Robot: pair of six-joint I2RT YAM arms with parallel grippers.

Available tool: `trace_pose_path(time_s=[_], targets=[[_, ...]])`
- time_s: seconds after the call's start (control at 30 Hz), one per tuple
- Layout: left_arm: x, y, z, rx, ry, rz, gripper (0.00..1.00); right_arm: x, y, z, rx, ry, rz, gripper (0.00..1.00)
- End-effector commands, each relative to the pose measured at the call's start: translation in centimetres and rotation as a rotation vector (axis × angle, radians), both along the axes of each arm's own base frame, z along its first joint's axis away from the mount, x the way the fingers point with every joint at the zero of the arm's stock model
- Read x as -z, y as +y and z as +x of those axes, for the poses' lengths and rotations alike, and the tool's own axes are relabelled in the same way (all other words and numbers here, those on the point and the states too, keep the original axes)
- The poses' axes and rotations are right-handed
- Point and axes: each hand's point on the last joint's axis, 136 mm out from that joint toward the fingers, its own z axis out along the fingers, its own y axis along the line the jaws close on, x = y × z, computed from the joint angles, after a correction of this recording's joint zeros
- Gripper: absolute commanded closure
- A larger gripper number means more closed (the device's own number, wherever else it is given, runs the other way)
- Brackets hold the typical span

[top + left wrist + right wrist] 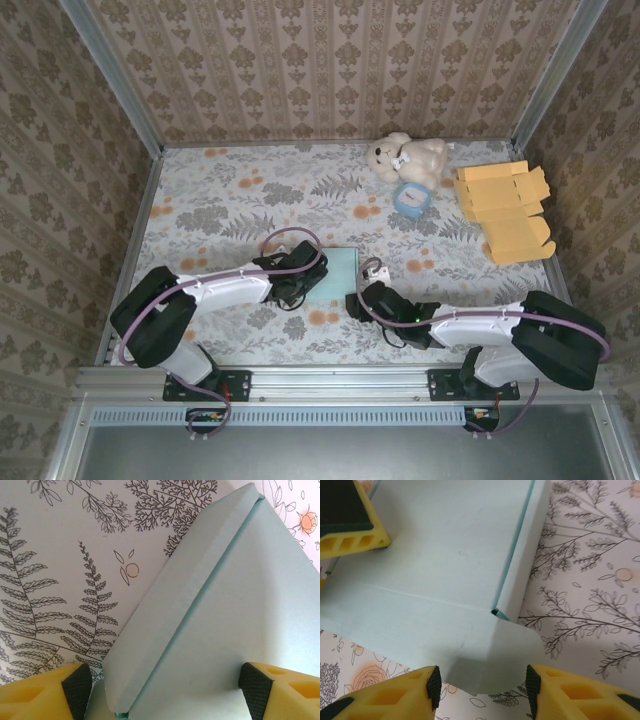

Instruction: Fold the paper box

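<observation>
The pale teal paper box [337, 270] lies flat in the middle of the table. My left gripper [288, 282] hovers over the box's left edge. In the left wrist view the left gripper [165, 690] is open wide, its pads [76, 686] straddling a side flap [185, 595] folded inward over the box panel [240, 615]. My right gripper [360, 300] is at the near right corner. In the right wrist view the right gripper [483, 685] is open around a rounded corner flap [490, 655], with a gap on each side. A left finger [347, 522] rests on the box [445, 555].
A white teddy bear [405, 157] and a small blue round object [410, 198] sit at the back right. Flat orange cardboard sheets [505, 205] lie by the right wall. A small white part of my right gripper sits just right of the box. Patterned walls enclose the table.
</observation>
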Motion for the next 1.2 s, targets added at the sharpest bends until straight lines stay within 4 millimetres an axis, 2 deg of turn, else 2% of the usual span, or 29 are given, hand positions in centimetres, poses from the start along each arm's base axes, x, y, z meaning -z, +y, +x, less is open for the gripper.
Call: trace_pose_path(time_s=[0.0, 0.33, 0.7, 0.77, 1.0, 1.17], targets=[[2.8, 3.1, -1.8, -0.006, 0.1, 0.143, 0.19, -0.7, 1.8, -0.1, -0.036, 0.01, 0.073, 0.5], [3.1, 3.3, -2.0, -0.007, 0.104, 0.147, 0.2, -1.1, 2.0, 0.1, -0.044, -0.012, 0.082, 0.62], [3.2, 3.5, -2.0, -0.008, 0.105, 0.151, 0.2, -0.7, 1.8, 0.6, -0.048, -0.044, 0.032, 0.63], [3.2, 3.5, -2.0, -0.008, 0.106, 0.152, 0.2, 0.3, 1.5, 0.6, -0.048, -0.038, -0.005, 0.63], [3.4, 3.5, -2.0, -0.008, 0.109, 0.156, 0.2, 1.5, 0.7, 1.1, -0.024, -0.056, -0.064, 0.63], [3.5, 3.5, -2.0, -0.008, 0.111, 0.158, 0.21, 1.2, 1.2, 1.1, -0.052, -0.084, -0.036, 0.63]])
